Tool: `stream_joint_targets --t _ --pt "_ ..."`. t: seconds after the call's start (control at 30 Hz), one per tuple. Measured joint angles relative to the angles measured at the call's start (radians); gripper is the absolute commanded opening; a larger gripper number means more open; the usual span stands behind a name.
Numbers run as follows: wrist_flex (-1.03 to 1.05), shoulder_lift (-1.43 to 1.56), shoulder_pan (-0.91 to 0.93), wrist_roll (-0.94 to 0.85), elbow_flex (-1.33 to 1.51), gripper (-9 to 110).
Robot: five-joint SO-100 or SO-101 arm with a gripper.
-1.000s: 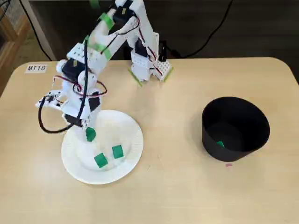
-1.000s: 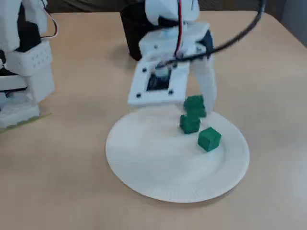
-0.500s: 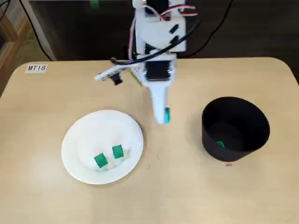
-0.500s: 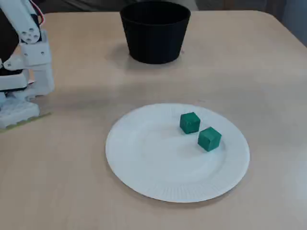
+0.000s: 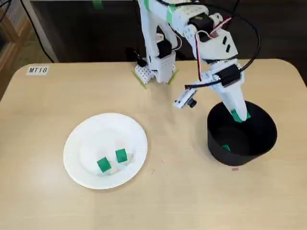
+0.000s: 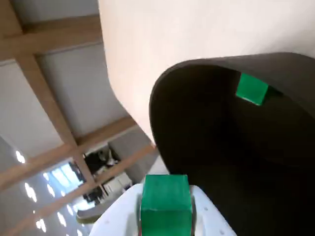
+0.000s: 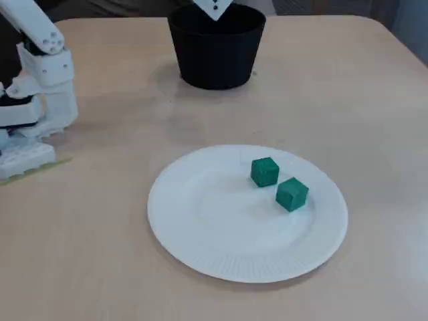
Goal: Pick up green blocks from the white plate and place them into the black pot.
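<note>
My gripper (image 5: pixel 238 115) hangs over the open mouth of the black pot (image 5: pixel 214 138), shut on a green block (image 5: pixel 236 115). The wrist view shows that block (image 6: pixel 165 200) held between the white fingers, with the pot (image 6: pixel 197 147) below and another green block (image 6: pixel 251 89) lying inside it. That inner block (image 5: pixel 226 148) also shows in a fixed view. Two green blocks (image 5: pixel 103 164) (image 5: pixel 121 155) lie on the white plate (image 5: pixel 86 139) at the left. In the other fixed view they (image 7: pixel 265 170) (image 7: pixel 291 193) sit on the plate (image 7: pixel 200 221), and only the gripper's tip (image 7: pixel 215 8) shows above the pot (image 7: pixel 215 53).
The arm's base (image 5: pixel 156 67) stands at the table's far edge, seen at the left (image 7: pixel 30 114) in the other fixed view. A label reading MT18 (image 5: pixel 37 70) is stuck near the table's left corner. A small pink mark (image 5: pixel 234 168) lies in front of the pot.
The gripper lifted a green block off the plate, swung right across the table and now holds it over the pot. Two blocks stay on the plate.
</note>
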Motion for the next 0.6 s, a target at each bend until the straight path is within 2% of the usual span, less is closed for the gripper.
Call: stream_joint_targets --t 0.07,0.1,0.37,0.43,0.5,0.53,0.6 --pt "-0.011 -0.005 0.002 -0.017 0.002 29" --pt "-0.009 -0.006 0.002 -0.032 0.002 35" --pt "0.069 -0.006 0.002 -0.071 0.006 44" --pt "0.078 -0.003 0.002 -0.08 0.006 43" --pt "0.086 0.0 0.006 -0.081 0.006 37" --pt "0.086 0.006 0.011 -0.083 0.006 30" --pt "0.097 0.023 0.023 -0.097 0.006 4"
